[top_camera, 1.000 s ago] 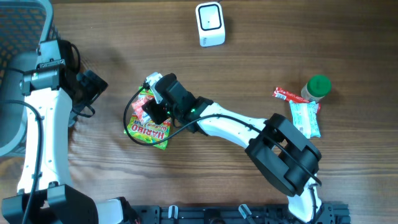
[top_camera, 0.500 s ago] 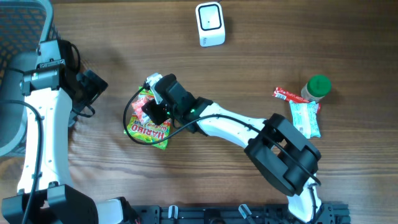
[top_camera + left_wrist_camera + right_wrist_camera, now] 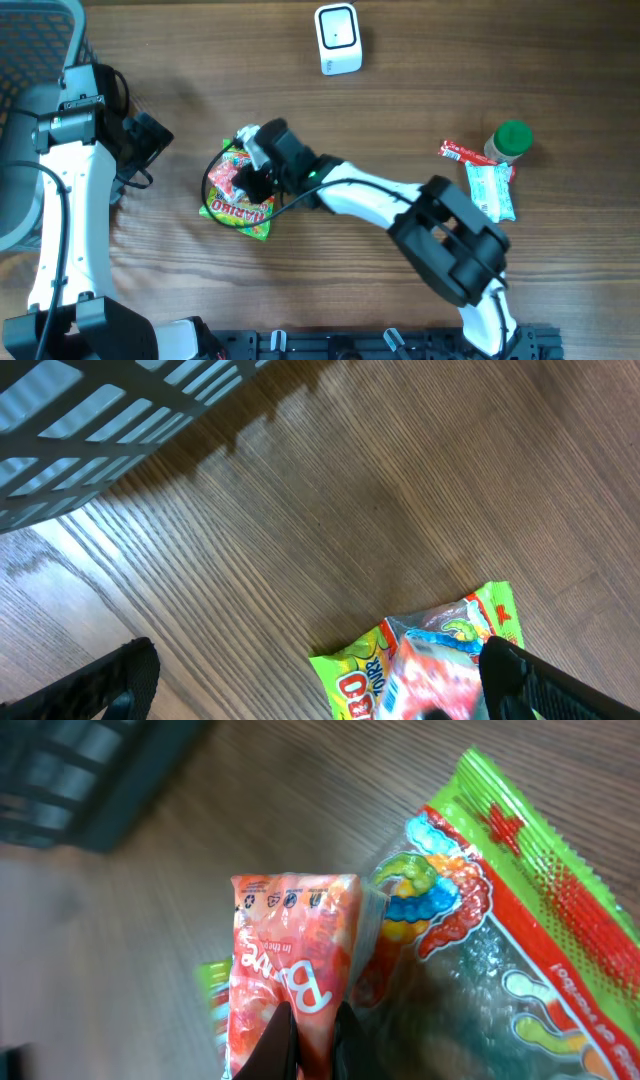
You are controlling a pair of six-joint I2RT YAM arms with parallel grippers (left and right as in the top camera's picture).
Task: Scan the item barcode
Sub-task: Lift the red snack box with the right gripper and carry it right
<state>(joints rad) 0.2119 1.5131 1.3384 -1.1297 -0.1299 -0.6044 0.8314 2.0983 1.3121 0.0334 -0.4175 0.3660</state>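
A red-orange snack packet (image 3: 290,955) is pinched between the fingers of my right gripper (image 3: 310,1040), which is shut on it just above a green Haribo gummy bag (image 3: 500,940). From overhead the packet (image 3: 228,176) and right gripper (image 3: 252,180) are over the Haribo bag (image 3: 240,210) at table centre-left. The white barcode scanner (image 3: 337,38) stands at the far edge. My left gripper (image 3: 150,140) hovers open to the left. In its wrist view, the left gripper (image 3: 320,688) has nothing between its fingers, and the packet (image 3: 435,675) lies low right.
A grey mesh basket (image 3: 40,40) sits at the far left corner. At the right stand a green-capped bottle (image 3: 511,140), a red stick packet (image 3: 460,152) and a white-blue packet (image 3: 492,190).
My right gripper has closed on the red-orange packet. The packet has shifted slightly; the Haribo bag under it has not. The left arm has not moved.
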